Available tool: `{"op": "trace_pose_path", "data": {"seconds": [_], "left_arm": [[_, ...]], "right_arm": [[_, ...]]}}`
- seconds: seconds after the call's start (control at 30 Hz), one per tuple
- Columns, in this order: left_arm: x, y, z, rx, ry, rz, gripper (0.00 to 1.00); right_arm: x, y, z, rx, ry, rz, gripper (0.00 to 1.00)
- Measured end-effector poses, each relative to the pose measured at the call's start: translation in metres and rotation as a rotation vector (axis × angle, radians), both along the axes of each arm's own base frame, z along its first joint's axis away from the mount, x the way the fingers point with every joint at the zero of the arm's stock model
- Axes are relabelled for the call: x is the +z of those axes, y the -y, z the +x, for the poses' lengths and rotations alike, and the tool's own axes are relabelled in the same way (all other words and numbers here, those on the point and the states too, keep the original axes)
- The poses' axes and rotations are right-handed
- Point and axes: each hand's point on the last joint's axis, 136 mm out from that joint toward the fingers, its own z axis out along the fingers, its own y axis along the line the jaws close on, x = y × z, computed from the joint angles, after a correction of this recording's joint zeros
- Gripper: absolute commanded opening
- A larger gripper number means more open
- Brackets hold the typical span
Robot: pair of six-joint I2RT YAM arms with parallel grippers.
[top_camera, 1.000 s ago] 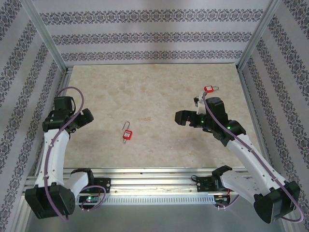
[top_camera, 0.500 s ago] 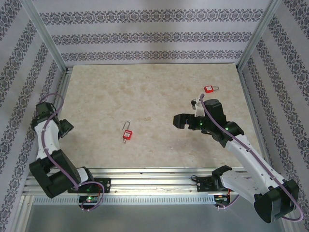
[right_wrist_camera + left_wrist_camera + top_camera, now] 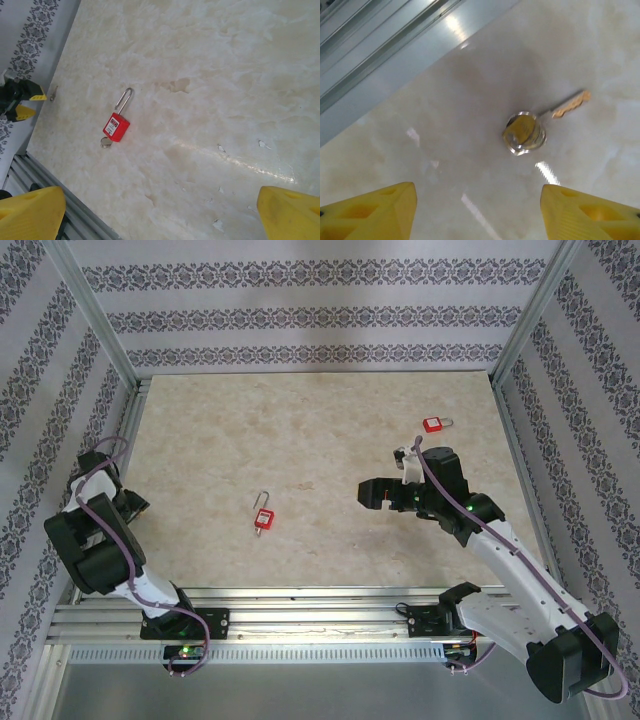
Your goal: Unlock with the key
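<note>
A small brass key (image 3: pixel 568 106) on a silver ring (image 3: pixel 524 133) lies flat on the marble table near its left edge. My left gripper (image 3: pixel 477 212) hovers just short of it, open, with nothing between its yellow fingertips (image 3: pixel 375 207). In the top view the left gripper (image 3: pixel 133 504) sits low at the table's left side. A red padlock (image 3: pixel 263 520) lies mid-table with its shackle pointing away, and a round silver piece (image 3: pixel 106 143) sits at the base of the padlock (image 3: pixel 116 127). My right gripper (image 3: pixel 375 490) stands open above the table, right of the padlock, holding nothing.
A second red padlock (image 3: pixel 433 424) lies at the back right, behind the right arm. An aluminium rail (image 3: pixel 380 45) borders the table right beside the key. Patterned walls enclose three sides, and the front rail (image 3: pixel 320 605) carries the arm bases.
The left arm has folded back and down to the table's left edge, bringing its gripper low over the key. The right gripper has drifted slightly toward the near edge.
</note>
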Motion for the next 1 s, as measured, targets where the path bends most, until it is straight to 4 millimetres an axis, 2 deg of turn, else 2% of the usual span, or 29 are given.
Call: {"op": "trace_pose_path", "data": {"seconds": [0.17,0.43,0.7,0.8,1.0], "left_arm": [[-0.008,-0.007,0.011,0.009,0.026,0.010,0.66],[-0.006,-0.014,0.027,0.024,0.097,0.031,0.61],[-0.023,-0.011,0.026,0.036,0.068,-0.006,0.57],[-0.023,-0.012,0.027,0.036,0.066,-0.006,0.53],[-0.023,-0.012,0.028,0.038,0.071,-0.006,0.37]], "right_arm": [[0.000,0.000,-0.003,0.004,0.007,0.006,0.98],[-0.003,-0.001,-0.004,0.005,0.004,0.016,0.98],[-0.002,-0.001,-0.003,0.007,0.007,0.019,0.98],[-0.002,-0.001,-0.003,0.007,0.007,0.019,0.98],[-0.002,-0.001,-0.003,0.007,0.007,0.019,0.98]]}}
